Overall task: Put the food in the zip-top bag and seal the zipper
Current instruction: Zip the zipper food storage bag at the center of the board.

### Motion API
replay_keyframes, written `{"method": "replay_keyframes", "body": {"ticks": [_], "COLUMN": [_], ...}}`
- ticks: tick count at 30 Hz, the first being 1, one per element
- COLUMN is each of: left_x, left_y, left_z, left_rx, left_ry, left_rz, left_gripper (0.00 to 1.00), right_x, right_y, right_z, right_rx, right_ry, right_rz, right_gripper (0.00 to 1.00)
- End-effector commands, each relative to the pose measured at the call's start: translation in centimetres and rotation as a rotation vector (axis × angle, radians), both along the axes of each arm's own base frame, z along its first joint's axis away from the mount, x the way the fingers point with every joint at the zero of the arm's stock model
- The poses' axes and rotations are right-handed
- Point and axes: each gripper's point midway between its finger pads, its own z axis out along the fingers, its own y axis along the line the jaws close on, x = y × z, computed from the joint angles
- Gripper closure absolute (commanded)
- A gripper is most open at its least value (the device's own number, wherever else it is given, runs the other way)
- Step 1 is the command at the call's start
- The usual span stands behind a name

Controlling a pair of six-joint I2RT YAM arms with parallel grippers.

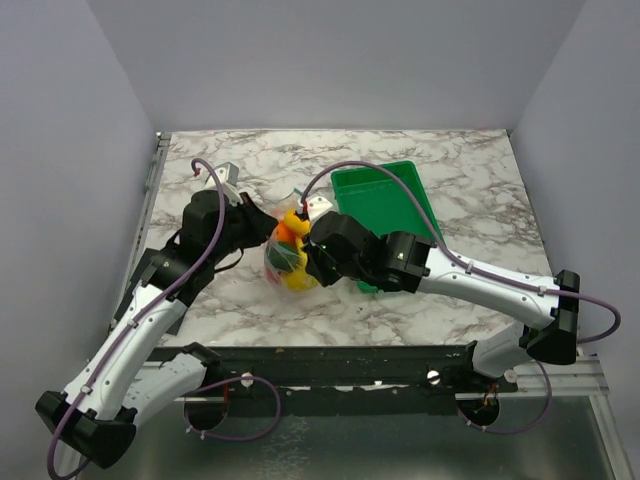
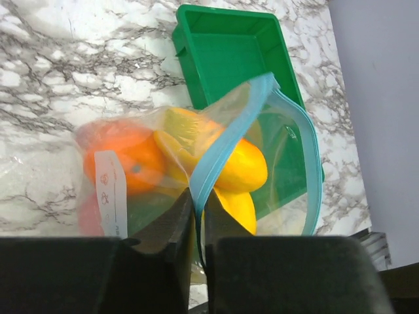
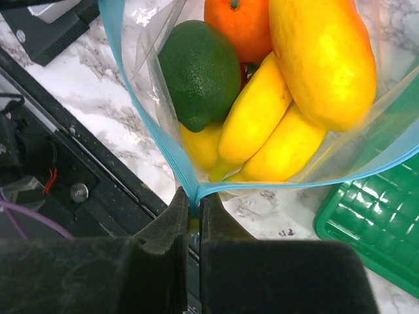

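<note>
We see the zip-top bag [image 1: 285, 255] held up above the marble surface [image 1: 470, 180] between the two arms, just beside the green tray [image 1: 385, 195], with the food [image 3: 314, 65] inside. The left jaws pinch the zipper [image 2: 226, 140] at one end of the mouth. The right jaws pinch it at the other end, and between them the mouth gapes.

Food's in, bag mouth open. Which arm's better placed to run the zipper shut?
Right, probably. The right gripper is shut on the thin light blue zipper strip where both sides meet, so it could slide along. The left gripper pinches it across the clear crinkly plastic bag, as anchor.
</note>
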Motion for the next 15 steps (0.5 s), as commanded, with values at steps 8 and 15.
{"method": "replay_keyframes", "body": {"ticks": [8,15], "left_x": [-1.4,-2.5], "left_y": [1.2,2.0], "left_z": [4.7,5.0], "left_rx": [0.098,0.162], "left_ry": [-0.134,-0.171], "left_rz": [-0.068,-0.104], "left_gripper": [0.54,0.46], "right_x": [-2.1,-3.1], "right_y": [-2.8,-3.0], "right_z": [1.6,3.0], "right_rx": [-0.179,-0.180], "right_ry": [-0.048,-0.063], "right_rz": [0.224,0.329], "right_gripper": [0.99,0.99]}}
